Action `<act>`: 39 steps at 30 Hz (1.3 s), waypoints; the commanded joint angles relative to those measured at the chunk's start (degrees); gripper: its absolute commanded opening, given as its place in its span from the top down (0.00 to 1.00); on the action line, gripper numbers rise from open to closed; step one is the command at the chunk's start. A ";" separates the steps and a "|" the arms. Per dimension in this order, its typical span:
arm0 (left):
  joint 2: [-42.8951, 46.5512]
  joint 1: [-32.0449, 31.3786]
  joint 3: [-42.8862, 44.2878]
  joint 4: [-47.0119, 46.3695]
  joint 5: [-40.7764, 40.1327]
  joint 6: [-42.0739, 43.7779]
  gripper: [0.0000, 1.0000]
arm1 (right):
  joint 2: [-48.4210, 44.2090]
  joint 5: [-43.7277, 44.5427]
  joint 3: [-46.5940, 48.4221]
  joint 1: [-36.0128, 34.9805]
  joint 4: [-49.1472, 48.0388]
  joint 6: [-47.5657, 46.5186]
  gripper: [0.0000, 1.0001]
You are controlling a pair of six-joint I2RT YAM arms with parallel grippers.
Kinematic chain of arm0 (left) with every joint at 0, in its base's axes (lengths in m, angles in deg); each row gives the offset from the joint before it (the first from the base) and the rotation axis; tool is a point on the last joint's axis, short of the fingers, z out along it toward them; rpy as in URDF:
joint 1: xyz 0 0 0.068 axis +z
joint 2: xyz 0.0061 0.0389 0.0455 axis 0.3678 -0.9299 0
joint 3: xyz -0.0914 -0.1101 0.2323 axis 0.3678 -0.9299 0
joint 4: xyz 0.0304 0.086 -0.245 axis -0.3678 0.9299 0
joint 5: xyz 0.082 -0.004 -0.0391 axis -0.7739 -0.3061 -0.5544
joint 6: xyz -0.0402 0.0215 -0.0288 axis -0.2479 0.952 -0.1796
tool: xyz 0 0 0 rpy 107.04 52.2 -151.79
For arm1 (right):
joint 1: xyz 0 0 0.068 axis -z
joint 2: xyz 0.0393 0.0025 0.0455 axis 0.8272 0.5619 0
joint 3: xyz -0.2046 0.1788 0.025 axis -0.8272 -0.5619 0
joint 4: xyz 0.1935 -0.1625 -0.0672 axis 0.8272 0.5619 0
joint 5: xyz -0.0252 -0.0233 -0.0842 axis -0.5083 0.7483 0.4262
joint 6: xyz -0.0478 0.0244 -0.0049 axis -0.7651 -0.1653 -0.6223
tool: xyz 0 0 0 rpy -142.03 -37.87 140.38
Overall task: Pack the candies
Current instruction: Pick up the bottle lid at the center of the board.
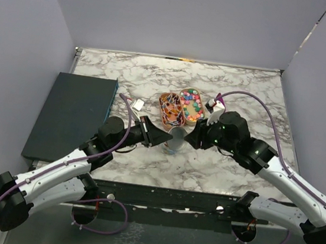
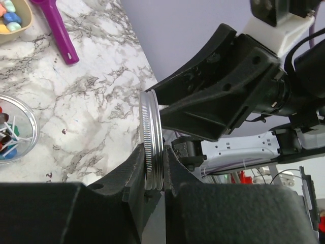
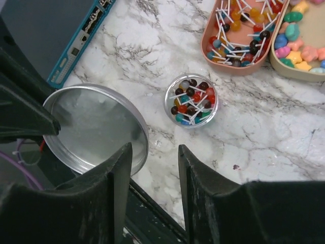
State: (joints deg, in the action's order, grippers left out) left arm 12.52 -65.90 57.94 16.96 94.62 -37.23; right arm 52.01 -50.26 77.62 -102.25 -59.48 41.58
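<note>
The candies (image 3: 298, 41) are lying in a tan tray (image 3: 294, 76) on the marble bench (image 3: 254, 132), at about 2 o'clock from the right tool (image 3: 155, 150) in its wrist view and well apart from it. From above, they are sitting at about 1 o'clock from the spot where the two tools are meeting. They are showing as small rounded sweets in pink, green, yellow, blue and orange, heaped loosely. The left tool (image 2: 155, 152) is pinching the rim of a round metal lid (image 3: 94, 124), holding it on edge with its fingers narrow around it. The right tool is standing partly open, gripping nothing, with the lid's edge just beside its left finger at 9 o'clock; whether they are touching cannot be told. A small round jar (image 3: 192, 100) of lollipops is standing on the bench at 1 o'clock from the right tool, between it and the candies.
</note>
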 commanded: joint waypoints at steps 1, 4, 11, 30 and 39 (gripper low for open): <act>0.24 0.39 -0.71 2.29 -3.13 -1.89 1.00 | -2.97 0.92 -1.05 -0.40 -3.92 -7.45 0.52; -0.57 1.39 -1.05 2.40 -2.88 -3.82 1.00 | -4.80 -2.03 -1.81 -0.37 -6.74 -13.71 0.46; -1.07 7.48 -2.25 0.30 1.39 -11.39 1.00 | -7.43 -14.05 -3.68 -0.73 -12.21 -27.32 0.44; -2.03 13.99 -10.53 -8.07 8.84 -39.07 1.00 | -0.89 10.38 -10.27 -23.54 -26.03 -67.80 0.44; -1.44 13.99 -11.17 -8.73 8.92 -41.61 1.00 | 3.23 23.81 -15.00 -31.17 -32.75 -77.17 0.45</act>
State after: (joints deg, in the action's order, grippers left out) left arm 10.09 -52.28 47.34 9.66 102.60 -76.33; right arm 53.58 -35.36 65.12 -130.80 -87.24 -28.99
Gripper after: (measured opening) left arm 0.169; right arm 0.554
